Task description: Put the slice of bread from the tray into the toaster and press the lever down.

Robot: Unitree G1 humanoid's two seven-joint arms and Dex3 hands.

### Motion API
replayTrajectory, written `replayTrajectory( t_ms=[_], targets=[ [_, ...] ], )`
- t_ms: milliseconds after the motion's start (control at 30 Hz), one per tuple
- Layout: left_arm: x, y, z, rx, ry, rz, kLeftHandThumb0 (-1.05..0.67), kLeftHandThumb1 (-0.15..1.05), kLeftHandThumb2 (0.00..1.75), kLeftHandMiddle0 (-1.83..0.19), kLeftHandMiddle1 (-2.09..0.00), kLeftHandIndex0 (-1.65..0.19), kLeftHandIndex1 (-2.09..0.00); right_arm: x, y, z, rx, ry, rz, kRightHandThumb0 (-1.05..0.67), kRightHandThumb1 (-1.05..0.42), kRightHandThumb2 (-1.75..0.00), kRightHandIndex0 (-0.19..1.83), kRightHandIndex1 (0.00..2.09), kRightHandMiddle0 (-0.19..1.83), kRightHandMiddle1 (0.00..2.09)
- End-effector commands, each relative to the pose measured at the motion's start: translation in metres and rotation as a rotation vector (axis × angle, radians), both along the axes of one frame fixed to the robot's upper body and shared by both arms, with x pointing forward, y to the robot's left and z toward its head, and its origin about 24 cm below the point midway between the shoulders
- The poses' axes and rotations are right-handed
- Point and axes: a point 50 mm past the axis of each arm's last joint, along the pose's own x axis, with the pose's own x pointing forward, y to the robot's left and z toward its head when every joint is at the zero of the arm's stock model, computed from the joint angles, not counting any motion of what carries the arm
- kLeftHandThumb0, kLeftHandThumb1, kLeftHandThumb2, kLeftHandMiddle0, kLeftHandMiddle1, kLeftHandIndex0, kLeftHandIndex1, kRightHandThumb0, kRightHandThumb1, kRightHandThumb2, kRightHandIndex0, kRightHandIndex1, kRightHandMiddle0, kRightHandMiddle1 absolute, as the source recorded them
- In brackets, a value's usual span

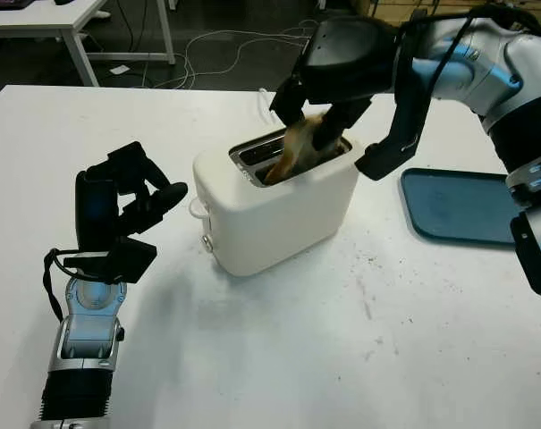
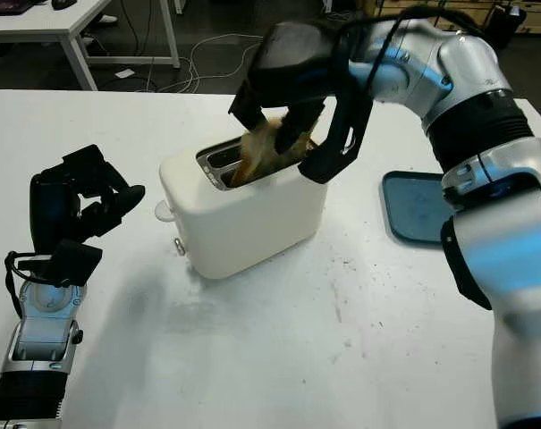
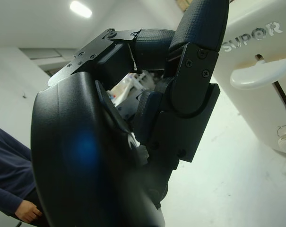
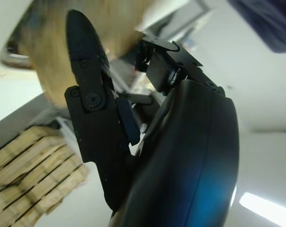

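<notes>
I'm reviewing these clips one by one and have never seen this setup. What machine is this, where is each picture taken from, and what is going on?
This is a humanoid robot with two arms and black three-finger hands. Two pictures come from cameras in its head, looking down at a white table; the other two come from cameras at its wrists. The right hand holds a slice of bread partly inside the slot of a white toaster. A blue tray lies beyond it. The left hand waits with curled fingers beside the toaster, facing its lever.

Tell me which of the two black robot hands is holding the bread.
The right hand, above the white plastic toaster, grips the golden-brown slice of bread at the slot. The left hand holds nothing, beside the toaster.
</notes>
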Motion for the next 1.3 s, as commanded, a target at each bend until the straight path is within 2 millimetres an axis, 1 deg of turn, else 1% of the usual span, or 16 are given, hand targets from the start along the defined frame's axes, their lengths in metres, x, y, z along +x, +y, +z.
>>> replayTrajectory(
  t_ms=[0,200,267,400,467,600,667,733,800,867,967,1067,1133,1167,1200,1267],
  targets=[
    [-0.002,0.000,-0.002,-0.001,-0.002,0.001,-0.86,0.92,0.15,-1.26,-1.74,-1.02,-1.65,-0.003,0.001,0.016,0.033,-0.024,-0.006,-0.89,-0.88,0.00,0.05,0.59,0.47,0.02],
    [-0.002,0.000,-0.001,0.000,0.005,0.005,-0.86,0.92,0.15,-1.25,-1.74,-1.01,-1.64,-0.007,0.000,0.030,0.101,-0.016,-0.020,-0.82,-0.85,0.00,0.00,0.64,0.46,0.01],
    [-0.002,0.000,-0.001,0.004,0.003,0.006,-0.85,0.92,0.15,-1.26,-1.74,-1.01,-1.66,-0.008,-0.001,0.035,0.113,-0.023,-0.025,-0.79,-0.83,0.00,0.00,0.70,0.48,0.02],
    [-0.002,0.000,-0.002,0.006,0.002,0.003,-0.85,0.92,0.16,-1.26,-1.74,-1.00,-1.66,-0.010,-0.002,0.042,0.162,-0.044,-0.035,-0.70,-0.82,0.00,0.07,0.78,0.55,0.05],
    [-0.002,0.000,-0.001,0.003,0.004,0.003,-0.85,0.92,0.15,-1.26,-1.74,-1.00,-1.67,-0.011,-0.005,0.043,0.218,-0.074,-0.011,-0.65,-0.83,0.00,0.19,0.77,0.63,0.07],
    [-0.002,0.000,-0.002,-0.005,0.006,0.000,-0.85,0.92,0.15,-1.26,-1.75,-1.01,-1.67,-0.010,-0.013,0.042,0.337,-0.131,0.026,-0.54,-0.82,0.00,0.65,0.58,0.90,0.09],
    [-0.002,0.000,-0.002,0.000,0.008,0.005,-0.86,0.92,0.15,-1.26,-1.75,-1.01,-1.67,-0.010,-0.021,0.040,0.477,-0.138,0.064,-0.47,-0.82,0.00,0.84,0.62,1.03,0.13],
    [-0.002,0.000,-0.001,0.002,0.009,0.007,-0.86,0.92,0.15,-1.27,-1.75,-1.01,-1.67,-0.007,-0.033,0.035,0.619,-0.125,0.060,-0.43,-0.84,-0.01,0.92,0.73,1.11,0.15],
    [-0.002,0.001,-0.001,-0.003,0.011,0.000,-0.85,0.92,0.15,-1.26,-1.75,-1.01,-1.68,-0.003,-0.048,0.026,0.776,-0.096,0.012,-0.42,-0.90,-0.06,0.88,1.01,1.14,0.17],
    [-0.001,0.002,0.000,0.005,0.009,-0.003,-0.85,0.92,0.15,-1.25,-1.74,-1.00,-1.68,0.000,-0.066,0.009,0.932,-0.060,-0.046,-0.40,-0.92,-0.13,0.88,1.16,1.13,0.19],
    [-0.001,0.005,0.004,0.015,0.012,-0.002,-0.84,0.92,0.15,-1.24,-1.74,-0.99,-1.67,-0.003,-0.094,-0.030,1.152,0.026,-0.156,-0.33,-0.92,-0.22,0.87,1.11,1.08,0.19],
    [0.000,0.007,0.008,0.054,0.012,-0.003,-0.84,0.92,0.18,-1.24,-1.73,-0.98,-1.64,-0.014,-0.117,-0.071,1.380,0.114,-0.235,-0.32,-0.92,-0.29,0.92,1.07,1.08,0.19],
    [0.001,0.008,0.010,0.069,0.015,-0.013,-0.84,0.92,0.20,-1.24,-1.73,-0.98,-1.61,-0.023,-0.126,-0.093,1.518,0.142,-0.275,-0.33,-0.92,-0.32,0.94,1.09,1.10,0.21],
    [0.002,0.009,0.011,0.076,0.017,-0.021,-0.84,0.92,0.21,-1.24,-1.72,-0.98,-1.54,-0.029,-0.131,-0.104,1.576,0.145,-0.307,-0.34,-0.92,-0.34,0.95,1.12,1.11,0.23],
    [0.003,0.009,0.012,0.094,0.018,-0.024,-0.84,0.92,0.22,-1.23,-1.70,-0.99,-1.50,-0.035,-0.134,-0.116,1.646,0.150,-0.350,-0.35,-0.92,-0.35,0.94,1.17,1.09,0.32],
    [0.004,0.011,0.014,0.126,0.021,-0.023,-0.84,0.92,0.24,-1.23,-1.68,-0.98,-1.44,-0.045,-0.139,-0.134,1.779,0.157,-0.417,-0.39,-0.92,-0.34,0.94,1.26,0.93,0.73]
  ],
)
